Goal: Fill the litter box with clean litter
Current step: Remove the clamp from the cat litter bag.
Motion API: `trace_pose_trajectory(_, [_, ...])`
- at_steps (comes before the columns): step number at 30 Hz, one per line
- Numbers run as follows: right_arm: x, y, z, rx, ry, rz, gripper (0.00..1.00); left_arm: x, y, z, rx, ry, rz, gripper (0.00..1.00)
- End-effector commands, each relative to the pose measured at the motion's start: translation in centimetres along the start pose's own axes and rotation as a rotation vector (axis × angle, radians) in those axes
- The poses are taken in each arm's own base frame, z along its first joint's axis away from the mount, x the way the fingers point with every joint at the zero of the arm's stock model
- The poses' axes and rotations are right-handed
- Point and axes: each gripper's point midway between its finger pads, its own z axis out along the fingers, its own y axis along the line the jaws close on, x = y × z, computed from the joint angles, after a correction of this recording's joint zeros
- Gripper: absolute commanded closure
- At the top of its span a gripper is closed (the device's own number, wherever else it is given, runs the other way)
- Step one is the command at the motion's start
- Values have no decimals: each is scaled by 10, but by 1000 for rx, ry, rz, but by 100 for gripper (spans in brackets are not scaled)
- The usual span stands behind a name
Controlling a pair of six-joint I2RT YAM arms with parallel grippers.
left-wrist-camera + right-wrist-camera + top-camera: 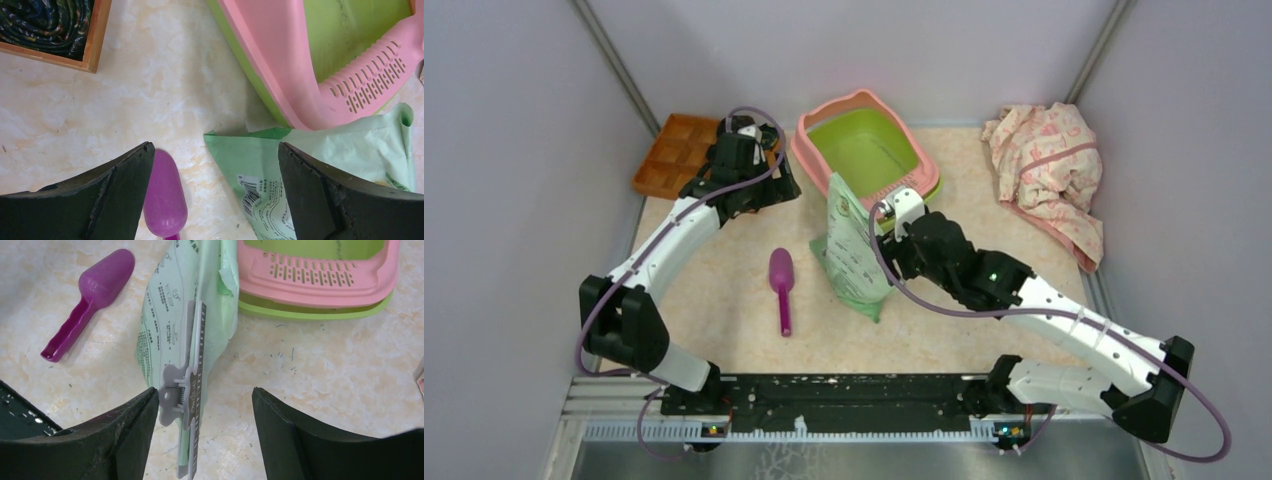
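Bag-opening step: I am holding the right gripper (205, 395), jaws apart, astride the clip (186, 390) on the litter bag (170, 315); the left gripper (215, 147) is idling open. The litter box (864, 150) is sitting unfilled just beyond the bag. Next move, as I judge it: squeezing the clip free.

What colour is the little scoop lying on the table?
Purple; the scoop shows best in the right wrist view.

White arms (669, 245), black joints (624, 325), purple cables (759, 110)
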Motion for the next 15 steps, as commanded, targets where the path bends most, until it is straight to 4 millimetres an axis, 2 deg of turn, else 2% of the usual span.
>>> trace_pose_trajectory(1, [-13, 11, 3, -47, -25, -12, 32, -11, -8, -8, 24, -15, 7, 1])
trace_pose_trajectory(9, [-16, 19, 4, -55, -18, -38, 40, -5, -6, -6, 19, 0, 6, 1])
trace_pose_trajectory(15, [-32, 15, -12, -25, -86, -30, 37, -4, -5, -5, 17, 4, 10, 1])
